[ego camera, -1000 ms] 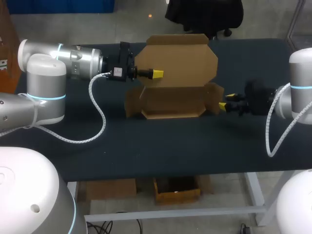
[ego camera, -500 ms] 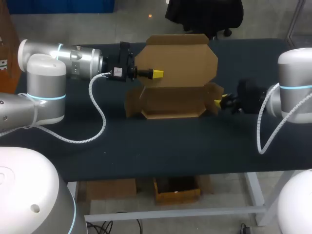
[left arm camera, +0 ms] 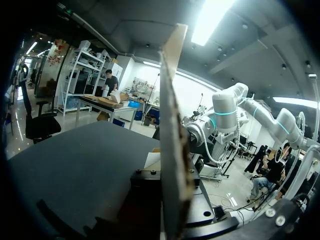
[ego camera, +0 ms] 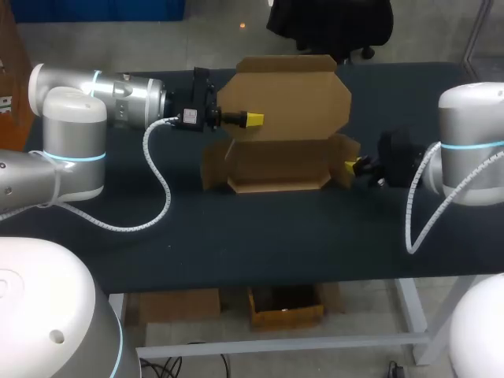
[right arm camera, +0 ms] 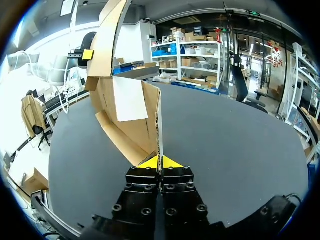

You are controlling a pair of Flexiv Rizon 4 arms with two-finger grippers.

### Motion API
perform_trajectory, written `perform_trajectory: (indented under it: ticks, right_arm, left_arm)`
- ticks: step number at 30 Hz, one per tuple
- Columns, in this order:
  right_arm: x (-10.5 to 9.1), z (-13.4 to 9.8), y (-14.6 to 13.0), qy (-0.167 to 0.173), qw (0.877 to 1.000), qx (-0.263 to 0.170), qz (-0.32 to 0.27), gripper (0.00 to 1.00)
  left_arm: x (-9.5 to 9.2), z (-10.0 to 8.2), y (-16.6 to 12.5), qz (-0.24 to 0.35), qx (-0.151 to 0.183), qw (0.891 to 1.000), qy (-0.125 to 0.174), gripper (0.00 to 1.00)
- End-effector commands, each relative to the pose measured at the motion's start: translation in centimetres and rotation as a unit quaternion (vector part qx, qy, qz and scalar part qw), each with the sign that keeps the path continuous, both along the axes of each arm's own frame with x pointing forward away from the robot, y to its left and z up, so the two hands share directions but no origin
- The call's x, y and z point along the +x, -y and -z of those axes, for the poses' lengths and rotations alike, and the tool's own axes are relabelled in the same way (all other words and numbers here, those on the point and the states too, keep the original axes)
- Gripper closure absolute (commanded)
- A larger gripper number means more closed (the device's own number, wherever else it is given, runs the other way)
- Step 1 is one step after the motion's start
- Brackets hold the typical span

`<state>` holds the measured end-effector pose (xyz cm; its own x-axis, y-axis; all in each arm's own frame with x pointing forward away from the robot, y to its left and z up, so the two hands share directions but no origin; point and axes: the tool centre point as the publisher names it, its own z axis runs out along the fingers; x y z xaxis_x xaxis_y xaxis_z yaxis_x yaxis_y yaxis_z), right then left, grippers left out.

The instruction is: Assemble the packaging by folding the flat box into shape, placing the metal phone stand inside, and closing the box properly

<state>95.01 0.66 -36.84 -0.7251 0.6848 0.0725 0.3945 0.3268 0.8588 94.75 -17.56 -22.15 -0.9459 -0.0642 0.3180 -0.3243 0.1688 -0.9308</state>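
From the table's [ego camera: 236,236] left edge, the left arm reaches across the far half toward the middle. The left gripper [ego camera: 253,120] sits on the lid [ego camera: 291,94] of the box [ego camera: 279,161]. One yellow tip lies on the lid's near face. In the left wrist view the lid [left arm camera: 172,150] runs edge-on through the middle of the gripper, so the fingers are clamped on that panel from both sides.

The box is brown cardboard, partly folded, and stands at the middle of the table toward its far edge. Its lid is raised behind the tray. The front wall is up, and a flap stands out at each end.

Toward the table's right edge, the right gripper [ego camera: 350,165] meets the box's right side flap [ego camera: 344,156]. In the right wrist view the flap [right arm camera: 152,120] stands upright, with its edge pinched between the two yellow tips of the right gripper [right arm camera: 160,162]. The right arm comes in from the right edge.
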Motion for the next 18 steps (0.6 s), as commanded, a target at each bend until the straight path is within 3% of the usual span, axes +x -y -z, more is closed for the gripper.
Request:
perform_trajectory:
  ticks: [1, 6, 9, 12, 14, 18]
  right_arm:
    - [-0.6, 0.1, -0.9, 0.005, 1.000, 0.000, 0.010, 1.00]
    - [-0.8, -0.1, -1.3, 0.005, 1.000, 0.001, 0.022, 0.98]
    - [-1.1, -0.2, -1.7, 0.005, 1.000, 0.002, 0.028, 0.88]
    - [-1.4, -0.2, -2.0, 0.004, 0.999, 0.003, 0.033, 0.87]
    - [-1.5, -0.3, -2.3, 0.003, 0.999, 0.002, 0.036, 0.73]
    - [-1.8, -0.5, -2.8, 0.003, 0.999, 0.002, 0.038, 0.69]
  left_arm:
    - [0.0, 0.2, 0.1, 0.000, 0.000, 1.000, 0.000, 1.00]
    - [0.0, 0.2, 0.1, 0.000, 0.000, 1.000, 0.000, 1.00]
    - [0.0, 0.2, 0.1, 0.000, 0.000, 1.000, 0.000, 1.00]
    - [0.0, 0.2, 0.1, 0.000, 0.000, 1.000, 0.000, 1.00]
    - [0.0, 0.2, 0.1, 0.000, 0.000, 1.000, 0.000, 1.00]
    - [0.0, 0.2, 0.1, 0.000, 0.000, 1.000, 0.000, 1.00]
